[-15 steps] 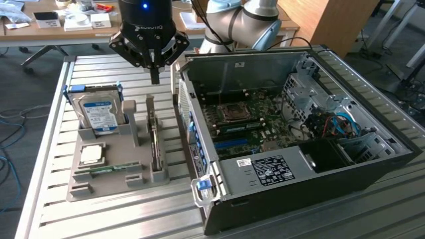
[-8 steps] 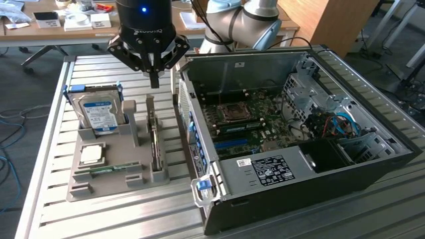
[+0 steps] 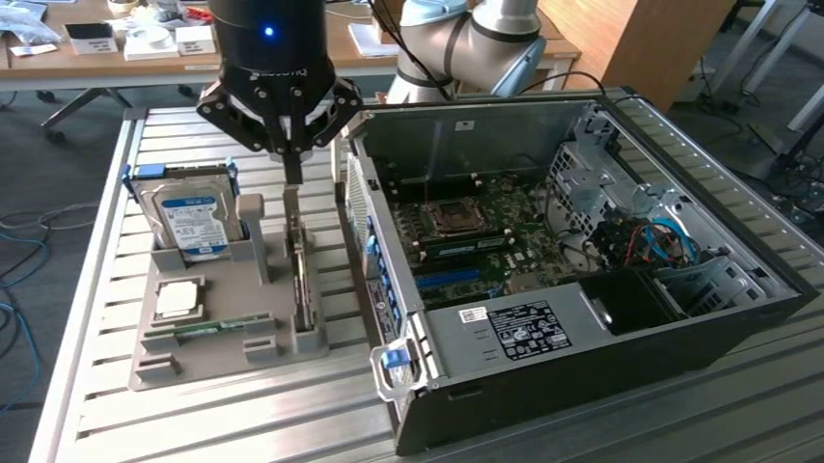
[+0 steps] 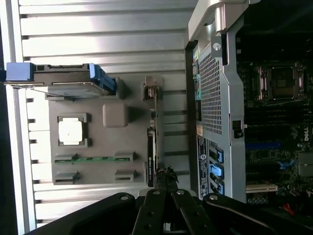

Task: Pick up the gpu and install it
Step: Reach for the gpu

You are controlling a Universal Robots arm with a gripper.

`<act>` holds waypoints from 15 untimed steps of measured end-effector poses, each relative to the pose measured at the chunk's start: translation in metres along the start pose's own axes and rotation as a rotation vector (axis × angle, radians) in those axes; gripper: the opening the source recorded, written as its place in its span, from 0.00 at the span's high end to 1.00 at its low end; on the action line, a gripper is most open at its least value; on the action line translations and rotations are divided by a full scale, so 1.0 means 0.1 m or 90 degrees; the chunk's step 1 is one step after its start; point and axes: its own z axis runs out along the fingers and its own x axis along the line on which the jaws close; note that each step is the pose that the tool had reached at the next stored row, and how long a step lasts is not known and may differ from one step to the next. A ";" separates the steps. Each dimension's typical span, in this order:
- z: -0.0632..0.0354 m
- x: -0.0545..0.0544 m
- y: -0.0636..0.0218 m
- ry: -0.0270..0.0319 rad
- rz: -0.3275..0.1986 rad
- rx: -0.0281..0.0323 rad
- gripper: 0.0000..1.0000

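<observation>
The gpu stands on edge in a slot of the grey holder tray, seen edge-on as a thin dark card. My gripper hangs straight above the card, its fingers drawn together into one narrow tip. In the wrist view the gripper sits just beside the card's end, and I cannot tell whether it touches the card. The open computer case lies to the exterior view's right, with its motherboard exposed.
The tray also holds a hard drive with a blue label, a square processor and a narrow green memory stick. The case's side wall rises close beside the tray. Desks with clutter stand behind the slatted table.
</observation>
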 end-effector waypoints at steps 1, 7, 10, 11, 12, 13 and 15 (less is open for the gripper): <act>0.001 0.00 -0.006 0.0000 0.000 0.0000 0.89; 0.025 0.02 -0.039 0.0002 0.000 0.0010 0.89; 0.044 0.04 -0.060 0.0004 0.000 0.0020 0.89; 0.050 0.05 -0.066 0.0004 0.000 0.0024 0.89; 0.055 0.06 -0.070 0.0004 0.000 0.0028 0.89; 0.061 0.06 -0.074 0.0004 0.000 0.0031 0.89; 0.070 0.08 -0.080 0.0006 0.000 0.0037 0.89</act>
